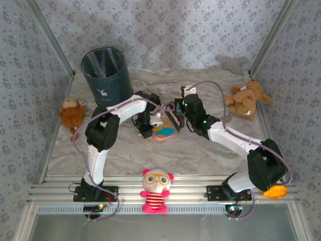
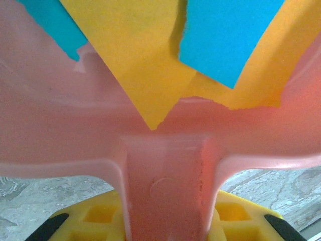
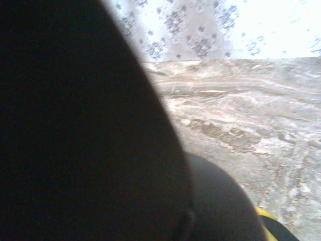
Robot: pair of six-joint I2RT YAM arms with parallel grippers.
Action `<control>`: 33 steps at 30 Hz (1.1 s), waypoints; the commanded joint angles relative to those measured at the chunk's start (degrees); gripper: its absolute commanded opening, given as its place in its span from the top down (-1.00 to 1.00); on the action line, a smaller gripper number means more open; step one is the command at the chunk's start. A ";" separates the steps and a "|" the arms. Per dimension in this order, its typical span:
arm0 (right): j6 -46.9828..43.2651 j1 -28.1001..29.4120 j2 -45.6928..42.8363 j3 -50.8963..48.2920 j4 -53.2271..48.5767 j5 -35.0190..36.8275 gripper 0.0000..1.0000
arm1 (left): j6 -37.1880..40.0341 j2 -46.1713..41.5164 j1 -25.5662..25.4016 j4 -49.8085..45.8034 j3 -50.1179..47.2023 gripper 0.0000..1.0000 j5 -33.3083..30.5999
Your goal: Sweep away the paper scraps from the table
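Dustpan clamped in left gripper is best carried level to far-left-corner bin, scraps unspilled; brush is clamped in right gripper.

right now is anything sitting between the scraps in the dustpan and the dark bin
No loose thing shows between the paper scraps in the pink dustpan and the bin; only the left arm's own links cross that line.

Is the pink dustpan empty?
No, orange and blue paper scraps lie inside the pink dustpan.
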 commanded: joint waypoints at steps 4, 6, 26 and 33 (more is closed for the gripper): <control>-0.94 1.21 -0.98 1.57 -3.12 9.56 1.00 | 0.78 -0.69 -0.60 -0.72 0.09 1.00 0.72; -1.04 1.30 -0.05 2.60 -5.10 8.94 1.00 | 0.78 -0.69 -0.59 -0.59 0.09 1.00 0.74; 0.83 0.63 3.90 4.41 -4.15 -11.11 1.00 | 0.78 -0.42 -0.62 -0.46 0.19 1.00 0.66; 4.27 -1.55 1.97 2.21 -0.30 -15.15 1.00 | 0.85 -0.42 -0.57 -0.46 0.27 1.00 0.63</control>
